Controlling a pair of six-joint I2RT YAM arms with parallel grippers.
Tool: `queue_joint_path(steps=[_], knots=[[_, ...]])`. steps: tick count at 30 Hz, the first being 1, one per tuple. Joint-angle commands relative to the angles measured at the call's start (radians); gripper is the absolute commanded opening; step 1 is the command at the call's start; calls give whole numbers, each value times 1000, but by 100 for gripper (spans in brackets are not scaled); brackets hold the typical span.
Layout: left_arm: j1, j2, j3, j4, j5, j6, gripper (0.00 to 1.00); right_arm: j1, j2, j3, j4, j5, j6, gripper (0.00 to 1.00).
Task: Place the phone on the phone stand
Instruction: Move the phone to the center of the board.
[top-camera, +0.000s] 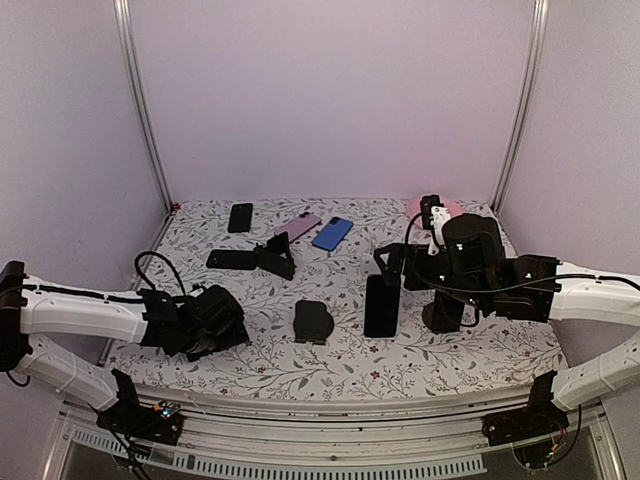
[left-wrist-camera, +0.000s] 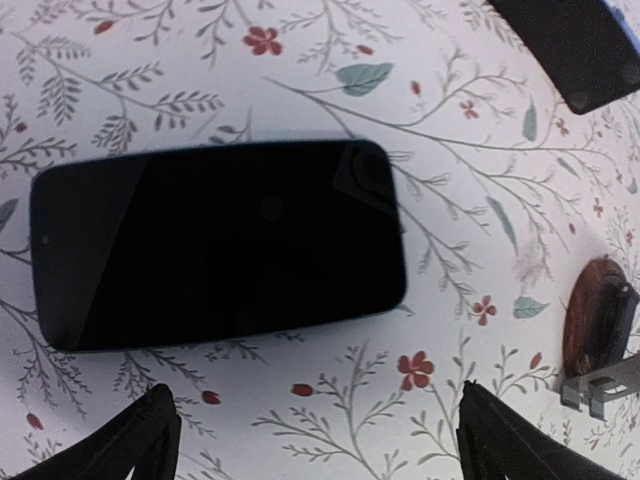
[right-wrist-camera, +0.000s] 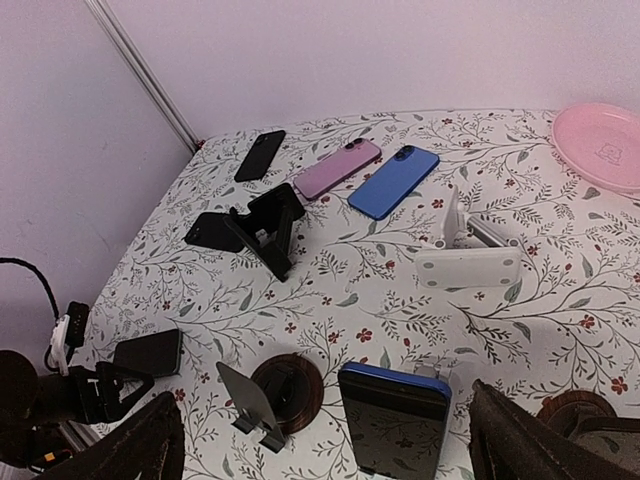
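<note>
1. Left gripper (left-wrist-camera: 315, 400) spread wide, empty, at the frame's bottom.
2. Black phone (left-wrist-camera: 220, 245) flat mid-frame (screen dark).
3. Round stand (left-wrist-camera: 592, 320) at right edge.
4. Right gripper (right-wrist-camera: 322, 400) wide, empty.

Pale lilac walls (top-camera: 330, 90), two aluminium corner posts (top-camera: 143, 110), floral-patterned tabletop (top-camera: 330, 365), soft even light

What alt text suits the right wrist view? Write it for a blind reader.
A blue-edged phone with a dark screen sits nearest the camera on a floral tablecloth, beside a round brown stand. Behind lie a black phone, pink phone, blue phone, black stand and white stand.
</note>
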Motion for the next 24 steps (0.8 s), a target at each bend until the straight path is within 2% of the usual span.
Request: queue_joint_path(steps=[1, 13, 19, 24], knots=[[50, -62, -102, 48, 50, -112, 97, -5, -4, -3, 36, -17, -1, 99], [155, -40, -193, 158, 91, -94, 97, -6, -25, -21, 29, -14, 7, 99], [263, -15, -199, 158, 59, -62, 97, -5, -39, -28, 18, -7, 12, 99], [380, 42, -170, 222, 52, 63, 97, -5, -49, -33, 13, 0, 13, 99]])
